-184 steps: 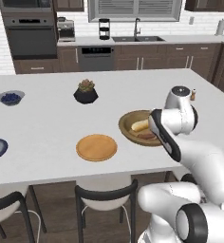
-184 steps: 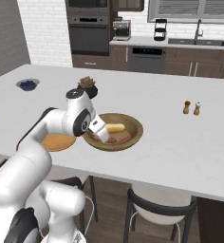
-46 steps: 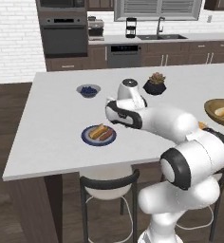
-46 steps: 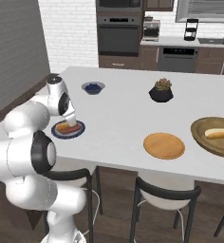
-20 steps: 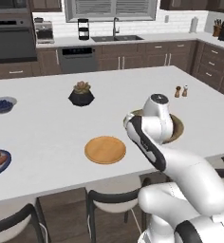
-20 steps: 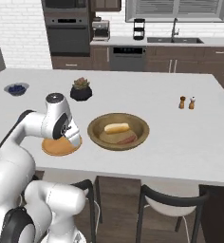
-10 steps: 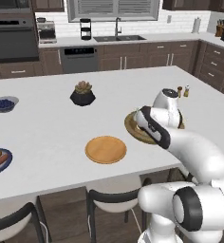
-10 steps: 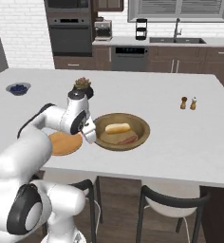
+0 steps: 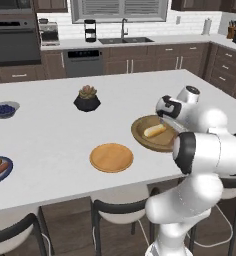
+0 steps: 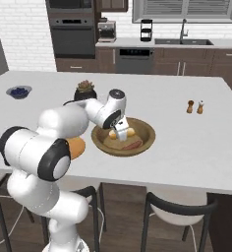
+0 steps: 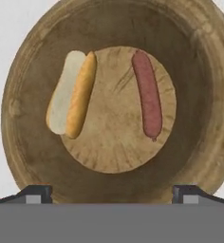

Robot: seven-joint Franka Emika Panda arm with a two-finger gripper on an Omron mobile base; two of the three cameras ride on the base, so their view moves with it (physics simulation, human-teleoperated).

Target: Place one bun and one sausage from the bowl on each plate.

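The wooden bowl (image 11: 206, 118) lies straight below my hand and holds one bun (image 11: 72, 94) and one sausage (image 11: 147, 93), side by side and apart. My gripper (image 11: 113, 194) hovers above them, open, with nothing between its fingertips (image 11: 35, 193). From the base, the gripper (image 10: 122, 137) hangs over the bowl (image 10: 146, 133), just above the bun (image 10: 130, 131). The orange-tan plate (image 9: 111, 157) sits bare to the left of the bowl (image 9: 140, 135). At the far left edge, the grey-blue plate (image 9: 5, 175) carries a bun and a sausage.
A black pot with a succulent (image 9: 87, 98) stands behind the orange plate. A small bowl of blueberries (image 9: 3, 109) sits at the back left. Salt and pepper shakers (image 10: 195, 107) stand to the right of the wooden bowl. Stools line the counter's near edge.
The base drove back from the grey-blue plate, so the whole scene shifted. In the last second my arm shifted a little over the wooden bowl.
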